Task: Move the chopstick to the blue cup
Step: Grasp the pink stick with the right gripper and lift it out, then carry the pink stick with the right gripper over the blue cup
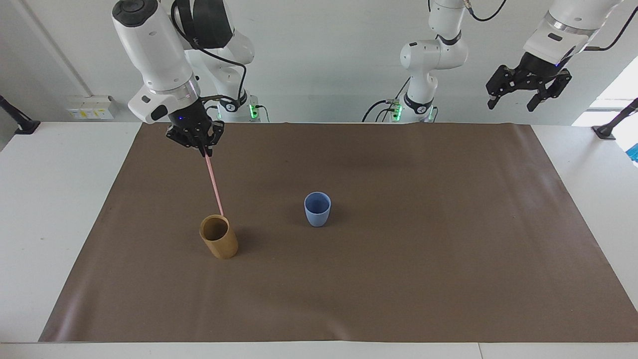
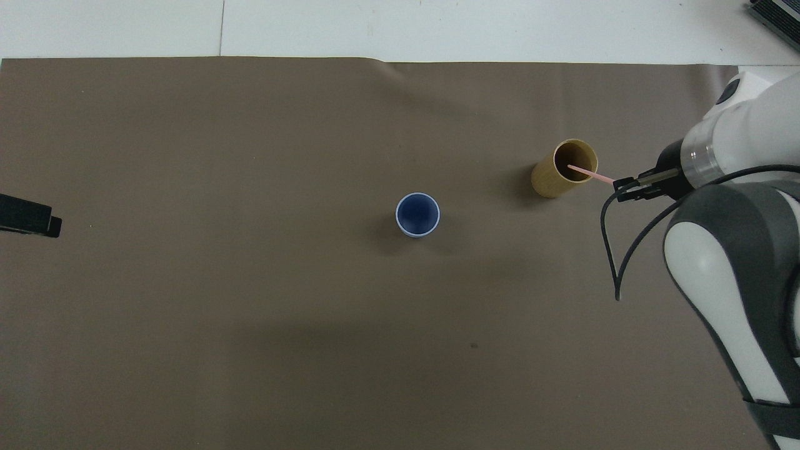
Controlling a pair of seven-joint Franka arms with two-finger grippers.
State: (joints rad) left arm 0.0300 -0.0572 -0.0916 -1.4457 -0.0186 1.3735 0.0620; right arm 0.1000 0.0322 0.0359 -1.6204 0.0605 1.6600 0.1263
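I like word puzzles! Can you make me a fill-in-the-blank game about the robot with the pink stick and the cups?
1. The right gripper is shut on the ____.
2. The chopstick's lower tip hangs just over the ____ cup.
3. The blue cup has ____ inside it.
4. The left gripper, raised off the mat, is ____.

Missing words: chopstick; tan; nothing; open

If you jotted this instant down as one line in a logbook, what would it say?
right pincer: shut on chopstick, raised over tan cup | blue cup: empty | left pincer: open, waiting aloft
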